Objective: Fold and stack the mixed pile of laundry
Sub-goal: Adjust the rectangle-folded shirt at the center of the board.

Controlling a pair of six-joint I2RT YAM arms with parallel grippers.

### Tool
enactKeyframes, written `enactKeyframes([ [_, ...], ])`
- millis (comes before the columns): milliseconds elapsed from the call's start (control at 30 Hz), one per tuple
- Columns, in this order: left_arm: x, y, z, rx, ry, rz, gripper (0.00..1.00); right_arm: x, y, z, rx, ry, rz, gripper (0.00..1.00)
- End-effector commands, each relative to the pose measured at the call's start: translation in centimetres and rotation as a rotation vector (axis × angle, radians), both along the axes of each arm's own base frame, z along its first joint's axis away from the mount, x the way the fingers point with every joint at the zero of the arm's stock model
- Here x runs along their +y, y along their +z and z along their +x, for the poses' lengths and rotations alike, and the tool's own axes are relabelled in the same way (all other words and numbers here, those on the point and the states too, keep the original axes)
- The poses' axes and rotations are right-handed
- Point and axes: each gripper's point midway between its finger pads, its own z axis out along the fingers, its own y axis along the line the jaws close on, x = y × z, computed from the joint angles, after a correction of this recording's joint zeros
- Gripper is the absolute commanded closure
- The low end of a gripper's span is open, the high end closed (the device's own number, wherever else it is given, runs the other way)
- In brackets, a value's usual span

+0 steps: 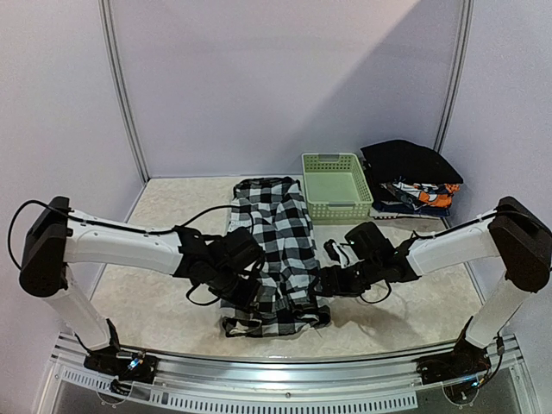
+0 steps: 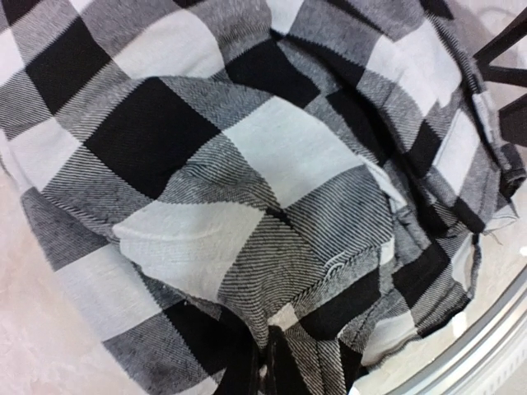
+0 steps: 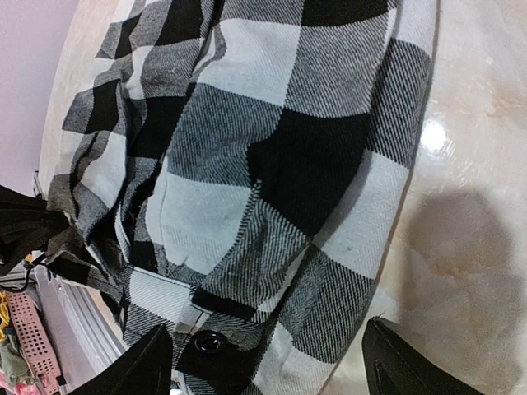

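Note:
The black-and-white checked shirt (image 1: 274, 250) lies lengthwise in the middle of the table, its near end bunched. My left gripper (image 1: 247, 286) is at the shirt's left near edge; in the left wrist view the shirt (image 2: 247, 164) fills the frame and my gripper (image 2: 268, 372) looks shut on a fold of it. My right gripper (image 1: 332, 283) is at the shirt's right near edge. In the right wrist view my gripper (image 3: 276, 370) is open, its fingers (image 3: 152, 370) spread wide either side of the shirt's buttoned edge (image 3: 247, 206). The plain black cloth (image 1: 410, 159) lies on orange-blue-white printed pieces (image 1: 423, 194) at the back right.
A pale green slotted basket (image 1: 336, 205) stands behind the shirt's right side, beside the stack. The metal rail of the table's near edge (image 2: 482, 341) runs just below the shirt's near end. Bare marbled tabletop (image 3: 469, 164) lies right of the shirt.

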Motion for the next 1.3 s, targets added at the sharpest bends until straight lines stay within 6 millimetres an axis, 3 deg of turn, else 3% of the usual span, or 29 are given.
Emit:
enactKeyframes([
  [0,0.3,2.5,-0.4,-0.03,-0.009,0.001,1.0,-1.1,-2.5,-1.0,0.046,0.003,-0.075,0.19],
  [533,3.3,1.4,-2.7,0.02,0.029,0.044,1.0,-1.0,-2.9,-1.2,0.06,0.01,-0.078,0.22],
  [700,4.1,0.4,-3.0,0.024,0.029,0.08,0.81,-0.8,-2.8,-1.6,0.069,0.019,-0.073,0.24],
  [767,4.6,0.8,-2.9,-0.008,0.037,0.098,0.65,-0.6,-2.7,-2.0,0.073,0.03,-0.069,0.24],
  [833,5.1,1.7,-2.8,-0.055,0.042,0.11,0.42,-0.5,-2.7,-2.6,0.078,0.041,-0.073,0.25],
  [933,5.8,2.8,-3.1,-0.096,0.045,0.091,0.22,-0.5,-2.6,-3.5,0.085,0.054,-0.074,0.26],
  [1067,6.5,2.8,-3.5,-0.098,0.049,0.077,0.17,-0.7,-2.4,-4.5,0.088,0.056,-0.076,0.28],
  [1267,6.7,1.3,-3.9,-0.091,0.074,0.035,0.23,-1.6,-3.0,-5.2,0.1,0.032,-0.091,0.37],
])
